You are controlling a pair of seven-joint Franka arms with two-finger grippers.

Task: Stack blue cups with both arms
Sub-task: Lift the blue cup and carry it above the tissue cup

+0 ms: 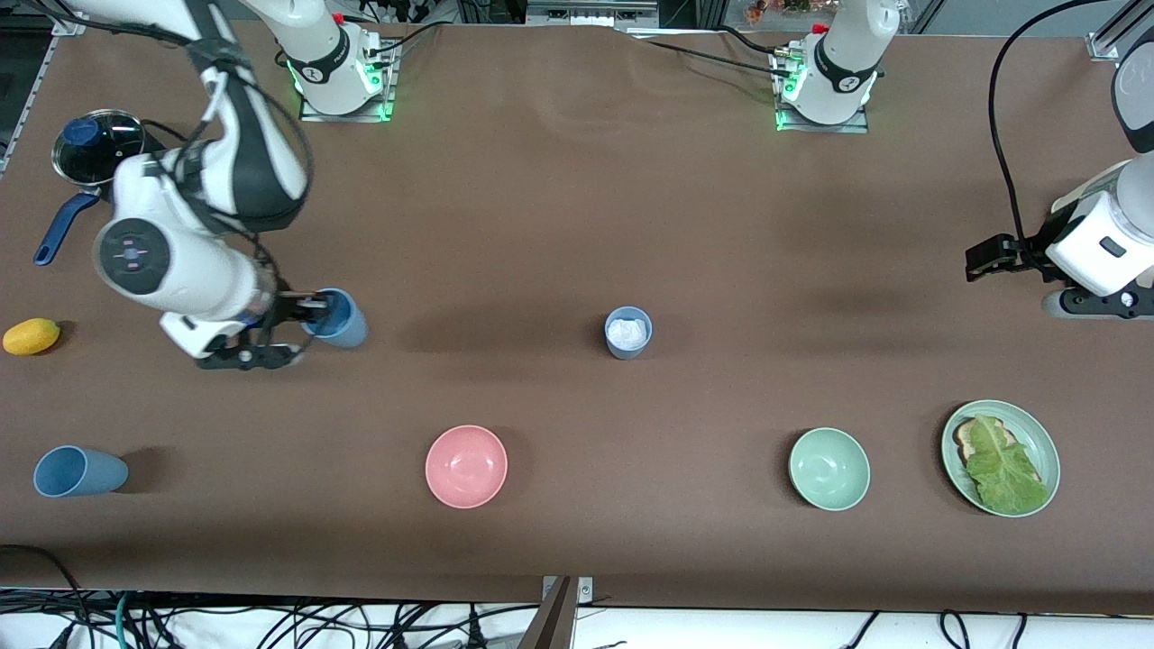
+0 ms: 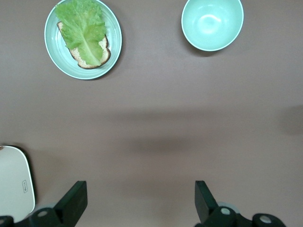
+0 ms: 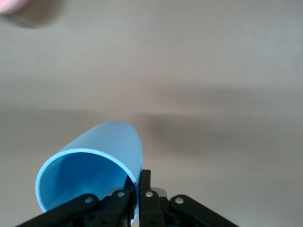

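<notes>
Slate-blue cup (image 1: 79, 471): lying on its side on the brown table (image 1: 559, 225), nearest the front camera, at the right arm's end.
Pink bowl (image 1: 466, 466): upright, same near row, toward the table's middle.
Green bowl (image 1: 829, 469): upright, same row, toward the left arm's end; seen too in the left wrist view (image 2: 212, 23).
Green plate (image 1: 1041, 442): beside the green bowl, at the left arm's end, carrying toast under a lettuce leaf (image 1: 1003, 464).
Middle cup (image 1: 627, 333): upright, pale blue, something white inside, farther from the camera than the bowls, well apart from both grippers.
Sky-blue cup (image 1: 338, 317): pinched at the rim by the right gripper (image 1: 311, 311), one finger inside, one outside; tilted, mouth toward the gripper, over the table toward the right arm's end; rim grip plain in the right wrist view (image 3: 90, 179).
Yellow fruit (image 1: 32, 336): at the table edge, right arm's end.
Left gripper (image 1: 990, 256): fingers (image 2: 73, 201) spread wide, holding nothing, over bare table at the left arm's end; arm waiting.
Pot with blue handle (image 1: 90, 149): farthest from the camera, right arm's end.
</notes>
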